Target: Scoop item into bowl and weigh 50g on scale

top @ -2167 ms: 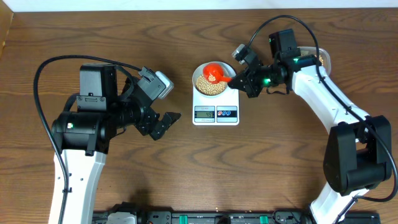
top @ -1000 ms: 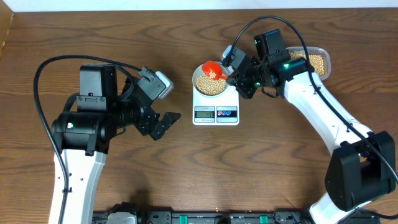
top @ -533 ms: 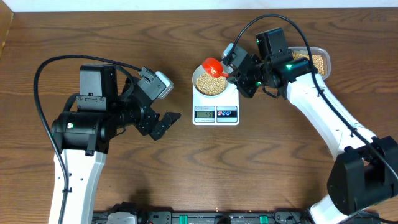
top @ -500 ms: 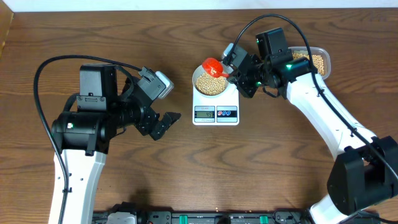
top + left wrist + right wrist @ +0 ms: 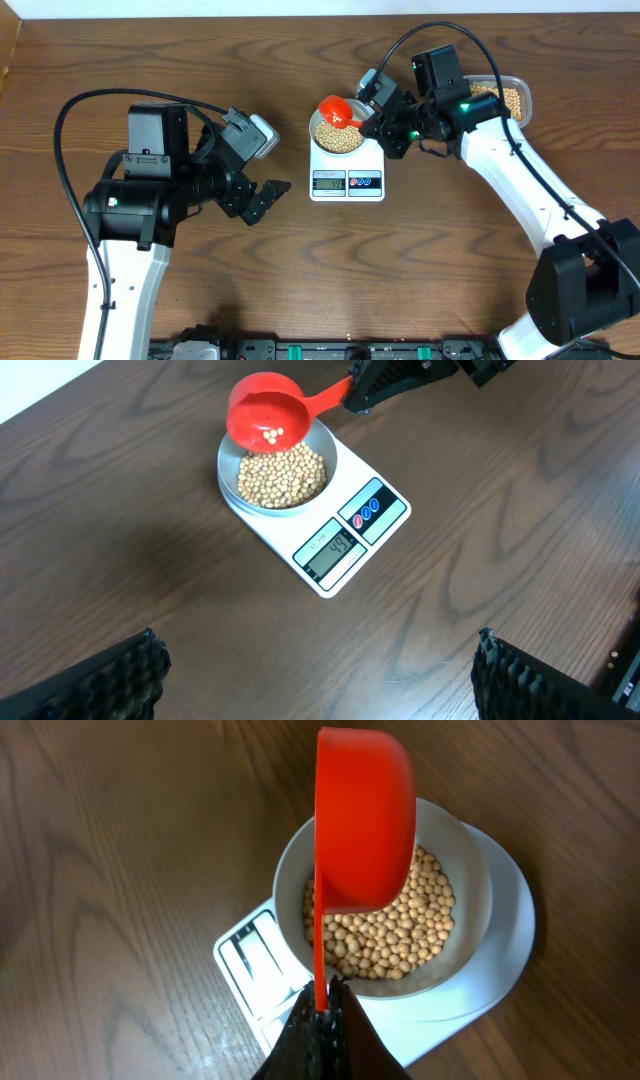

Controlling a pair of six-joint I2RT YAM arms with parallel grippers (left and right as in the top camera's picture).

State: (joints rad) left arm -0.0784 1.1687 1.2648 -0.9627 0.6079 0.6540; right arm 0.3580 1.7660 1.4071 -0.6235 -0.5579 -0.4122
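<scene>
Brown wood table, both arms on it. L arm sits on the left side. L gripper hangs over bare wood left of the scale, jaws spread wide w/ nothing btwn them. In the left wrist view both fingertips show at the bottom corners, far apart.

R arm reaches in from the right toward the far centre. R gripper is pinched tight on the thin handle of a red scoop.

Clear tub sits at the far right edge behind the R arm, w/ tan beans in it, partly hidden by the arm.

White scale is at table centre, flat, display edge toward the near side. Bowl stands on the scale's far half, upright, approx. as wide as the scale. Beans cover its bottom in a heap, below the rim.

Scoop cup hangs above the bowl's far-left rim, not touching, tipped on its side. Left wrist view shows just a few beans left inside the cup.

Grey display is lit w/ digits, reading 49. Three round buttons beside it, one red, two blue.
</scene>
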